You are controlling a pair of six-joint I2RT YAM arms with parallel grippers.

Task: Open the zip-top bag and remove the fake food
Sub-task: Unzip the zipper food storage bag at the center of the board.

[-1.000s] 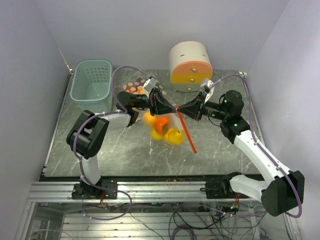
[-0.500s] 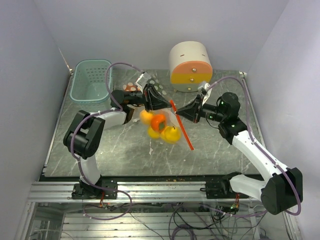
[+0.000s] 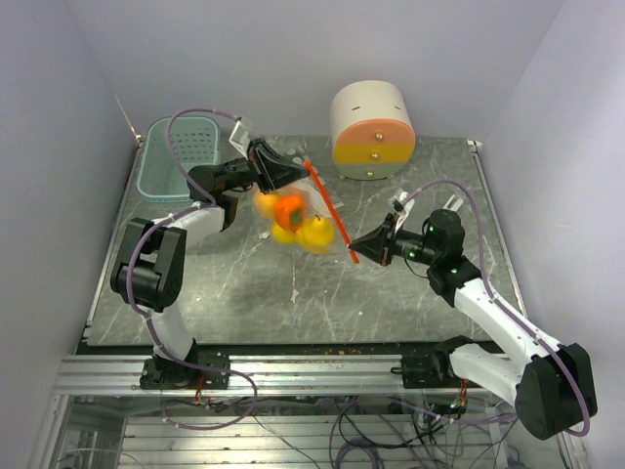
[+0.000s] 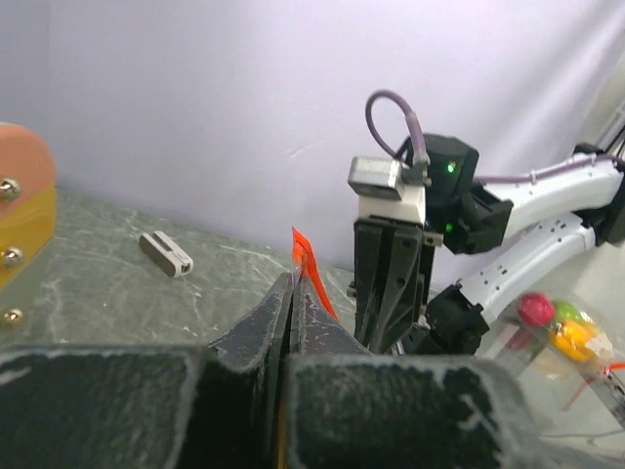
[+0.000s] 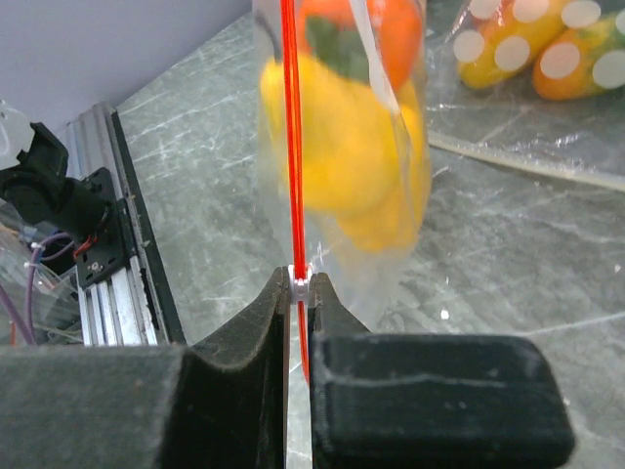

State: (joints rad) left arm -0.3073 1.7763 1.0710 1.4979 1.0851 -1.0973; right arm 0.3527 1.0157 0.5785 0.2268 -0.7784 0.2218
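Now the two arms have drawn apart. A second ago their grippers met over the middle of the grey marbled table; since then the left gripper has swung up and left toward the pale green plastic basket, and the right gripper has pulled down. The clear zip-top bag with a red zip strip is stretched taut between them and hangs off the table. The fake food, glossy yellow and orange plastic fruits, is bunched inside it, so nothing is out yet. By my reading this pull is meant to run the zip open, though I cannot tell whether the seal has parted. The right wrist view shows what the overhead cannot: the right gripper is pinched tight on the strip at a small white slider, with the fruits hanging just behind. The left wrist view shows the left gripper clamped on the strip's other end.
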